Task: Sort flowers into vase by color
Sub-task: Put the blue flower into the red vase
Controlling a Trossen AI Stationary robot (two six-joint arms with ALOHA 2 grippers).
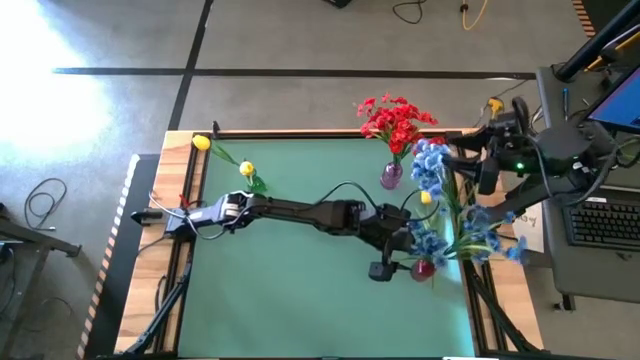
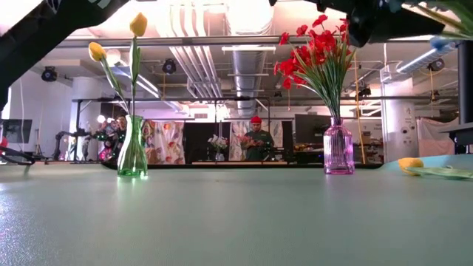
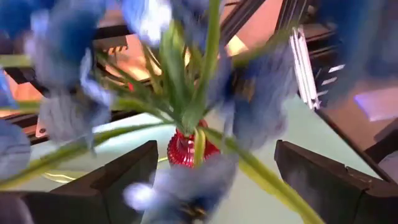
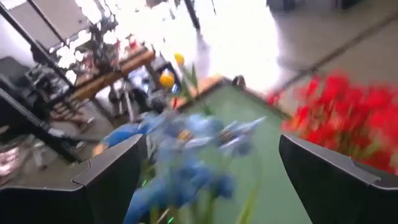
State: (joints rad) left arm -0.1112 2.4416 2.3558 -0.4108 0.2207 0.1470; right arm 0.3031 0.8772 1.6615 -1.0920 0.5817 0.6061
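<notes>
Blue artificial flowers [image 3: 186, 81] on thin green stems fill the space ahead of the left gripper [image 3: 214, 180], rising from a small red ribbed glass vase [image 3: 186, 149] that stands between the two dark fingers [image 3: 118, 177] but beyond them; nothing touches the pads, and the jaws stand wide apart. In the high view the left arm reaches from the table's left edge almost straight across the green mat [image 1: 290, 290], its wrist bent down over the same red vase [image 1: 423, 267] near the right edge, among the blue blooms [image 1: 470, 235].

The right gripper [image 4: 211, 186] hangs at the table's right side with its fingers [image 4: 112, 177] also spread and empty; blurred blue blossoms [image 4: 186, 155] lie between and past them, and the red clustered flowers [image 4: 342, 118] show off to one side. Its arm [image 1: 520, 160] is folded close to the table's right back corner.

The red blooms [image 2: 318, 55] stand upright in a pink glass bottle vase [image 2: 338, 148]. Two yellow tulip-like flowers [image 2: 137, 26] stand in a clear green glass vase [image 2: 132, 148] at the back left. One more yellow flower head [image 2: 411, 164] lies flat on the mat, near the right edge in the low view.
</notes>
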